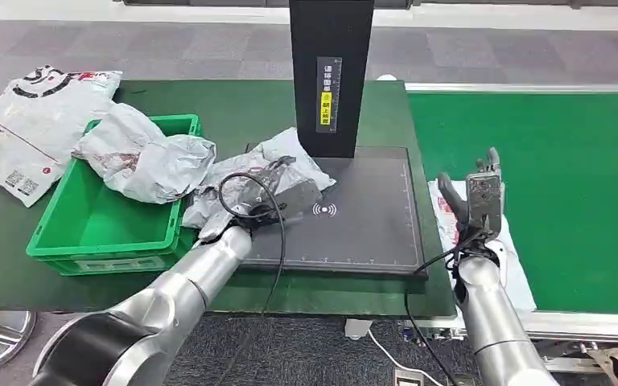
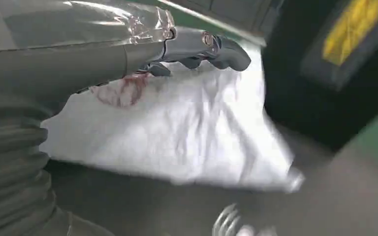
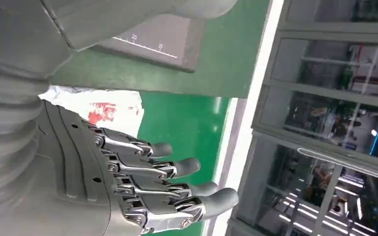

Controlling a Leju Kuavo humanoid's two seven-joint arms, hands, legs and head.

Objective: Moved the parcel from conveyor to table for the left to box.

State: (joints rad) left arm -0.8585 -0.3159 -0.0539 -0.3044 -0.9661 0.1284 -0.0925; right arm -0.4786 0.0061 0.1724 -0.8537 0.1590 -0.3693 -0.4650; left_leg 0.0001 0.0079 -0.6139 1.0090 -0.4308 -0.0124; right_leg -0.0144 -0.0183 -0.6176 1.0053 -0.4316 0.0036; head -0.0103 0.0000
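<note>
Parcel (image 1: 290, 165) in grey-white crumpled poly mailer lying on dark scanning mat (image 1: 362, 225) at foot of black scanner column (image 1: 331, 72), off green conveyor belt (image 1: 563, 185) and on green-topped table (image 1: 249, 108); judged placed there for reading before boxing. Green plastic crate (image 1: 88, 217) just beside mat on left side, another crumpled grey parcel (image 1: 145, 157) resting across its rim and partly inside; judged the boxing destination. Flat printed mailers (image 1: 24, 121) spread on far left table corner, apart from crate. White mailer with red print (image 1: 451, 217) lying at belt edge beneath right arm, judged next in line. Left hand (image 1: 249, 205) set over parcel, fingers (image 2: 216, 49) reaching along its top in left wrist view; firm grasp or mere contact cannot be told, picture blurred. Right hand (image 1: 479, 197) raised above belt edge, fingers (image 3: 177, 167) extended and spread, holding nothing; judged released and standing clear.
</note>
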